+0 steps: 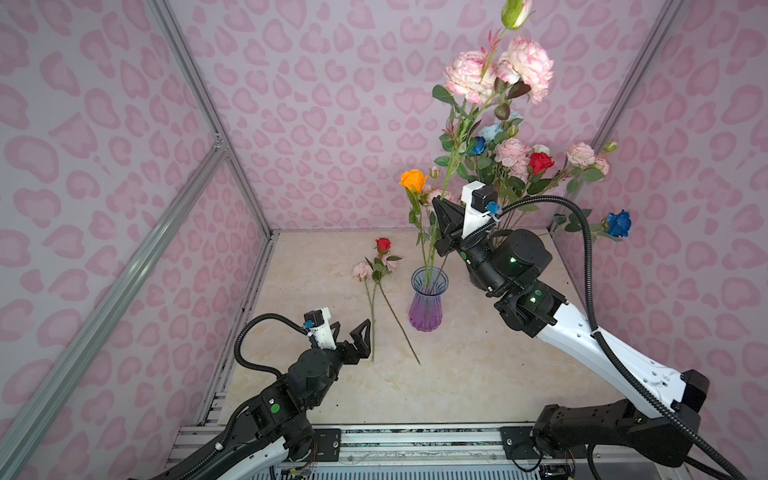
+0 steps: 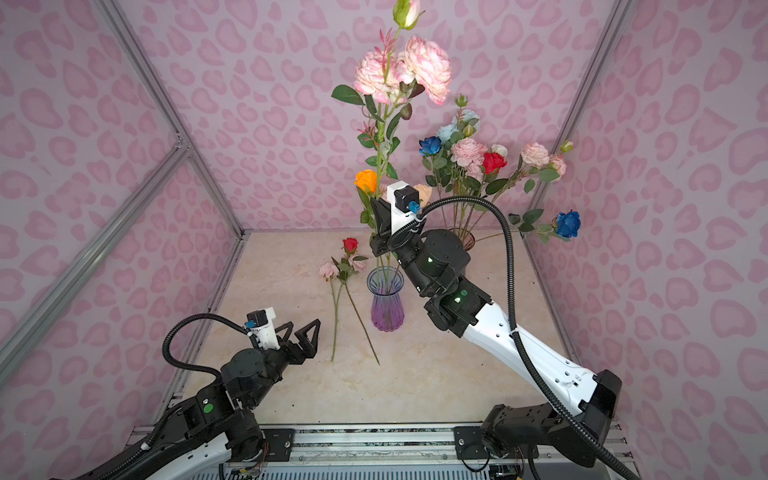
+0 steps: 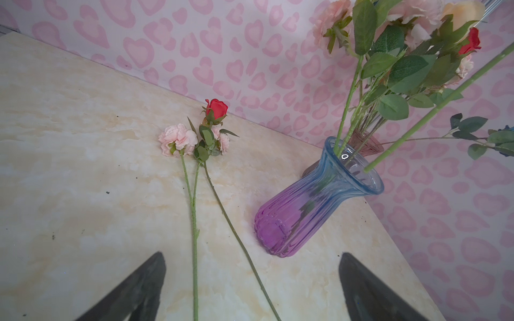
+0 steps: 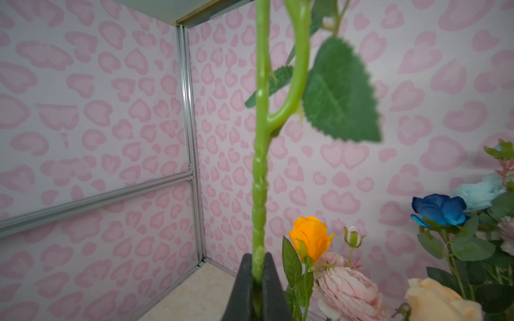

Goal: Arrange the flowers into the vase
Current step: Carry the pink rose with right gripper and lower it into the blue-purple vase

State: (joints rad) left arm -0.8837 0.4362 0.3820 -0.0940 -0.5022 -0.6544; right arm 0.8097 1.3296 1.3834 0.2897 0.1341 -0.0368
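vase [image 1: 427, 299]: standing upright mid-bench [image 1: 478, 374], holding an orange rose [image 1: 413, 179]. right tool [image 1: 444, 218]: clamping the stem of a tall pink peony [image 1: 527, 66], whose lower end is sitting at the vase mouth. left tool [image 1: 350, 332]: hanging with jaws wide apart beside two loose flowers [image 1: 376, 266] lying flat on the bench. other flowers [image 1: 540, 162]: standing bunched in a second vase [image 3: 364, 143] behind.

The vase [image 1: 426, 307] fades from pale blue at the rim to purple at the base. The walls [image 1: 332, 104] are lilac with pink heart blotches, the table [image 1: 478, 374] cream marble. The peonies [image 1: 525, 62] are white edged pink, beside an orange rose [image 1: 413, 179], a red rose [image 1: 383, 244] and a blue rose [image 1: 619, 223], all green-stemmed.
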